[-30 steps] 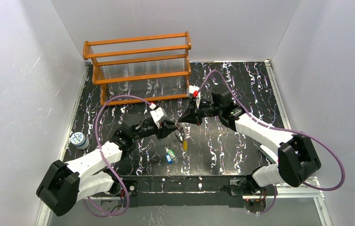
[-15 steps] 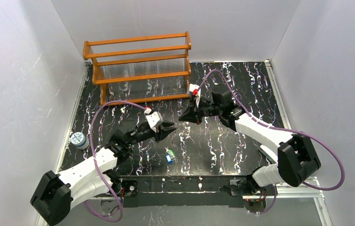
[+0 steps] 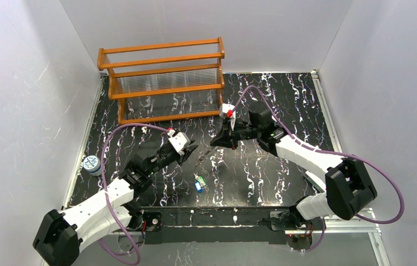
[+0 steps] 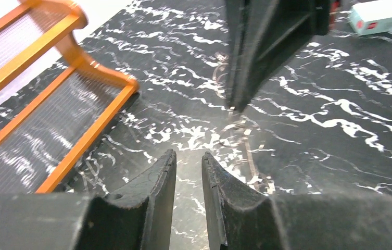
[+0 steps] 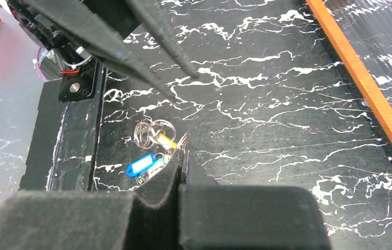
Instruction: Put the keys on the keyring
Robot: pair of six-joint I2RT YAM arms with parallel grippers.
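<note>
**Right pincer clamped on the wire, left one idle**

Top cam: both arms reach in twd mid-bench, tips facing each other, close but apart. Right pincer [image 3: 212, 140] is closed tight. Its wrist cam shows the two fingers pressed together w/ a strand of the keyring [image 5: 151, 131] running up into the seam, so it looks pinched there. The rest of the thin silvery loop curls below the tip, at approx 10 o'clock from it in that wrist view. A yellow key [image 5: 165, 140] sits right by the coils; can't tell if it's threaded on.

Blue key [image 5: 140, 166] lies flat on the bench [image 3: 283, 100] just past the coils, w/ a green key [image 3: 197, 178] just beside it. From above, that pair sits at 6 o'clock of the gap btwn the pincers, near the front edge.

Left pincer [image 4: 189, 154] is open only a crack, nothing btwn the fingers, pointing at the right one's tip. Orange rack [image 3: 164, 83] stands at 11 o'clock on the bench, well apart from it all.
</note>
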